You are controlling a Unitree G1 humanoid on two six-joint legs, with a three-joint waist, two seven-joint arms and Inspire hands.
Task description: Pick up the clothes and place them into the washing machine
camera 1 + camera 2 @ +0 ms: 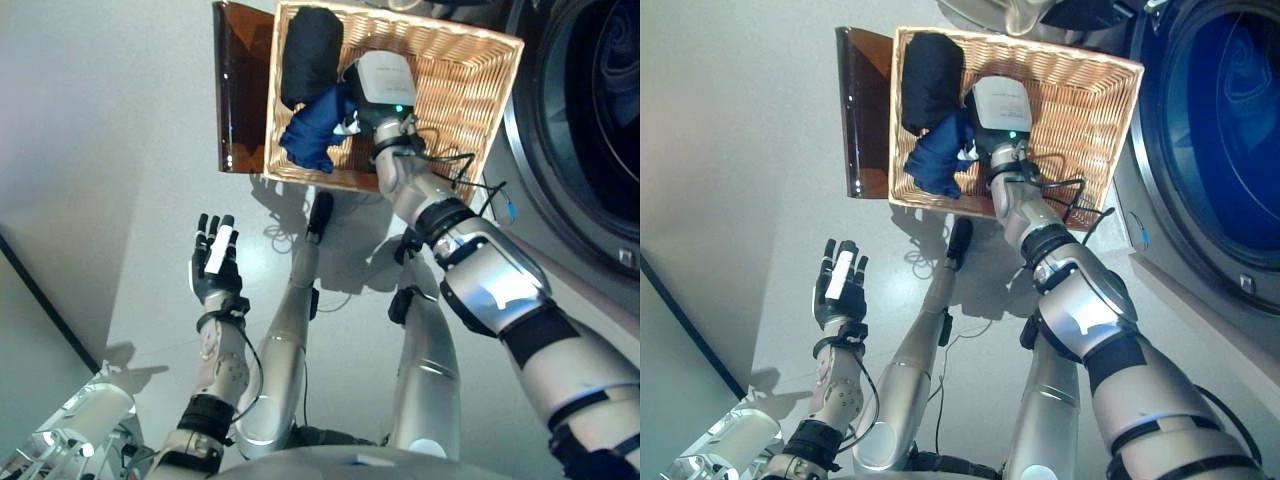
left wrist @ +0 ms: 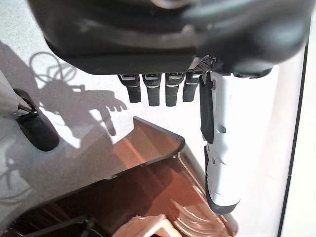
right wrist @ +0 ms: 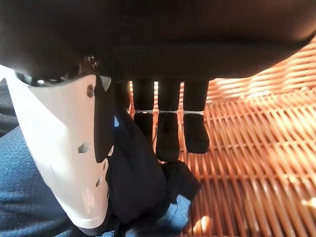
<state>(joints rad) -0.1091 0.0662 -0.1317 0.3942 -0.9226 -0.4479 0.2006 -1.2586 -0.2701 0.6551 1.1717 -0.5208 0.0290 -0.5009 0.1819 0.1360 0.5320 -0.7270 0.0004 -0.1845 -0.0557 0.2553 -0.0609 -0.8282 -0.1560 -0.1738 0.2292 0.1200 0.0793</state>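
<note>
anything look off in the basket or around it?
Nothing stands out. The wicker basket sits intact on a brown stand beside the washing machine, holding a black garment and a blue garment. Right hand reaches into the clothes; left hand hovers open, empty.

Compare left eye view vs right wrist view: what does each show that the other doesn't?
Left eye view only: the whole wicker basket on a brown stand, a rolled black garment at its end, the washing machine door, and the left hand open and empty, away from the basket. Right wrist view only: the fingers curling down onto dark cloth against the thumb. Both: the right hand inside the basket at the blue garment, and the woven basket floor.
</note>
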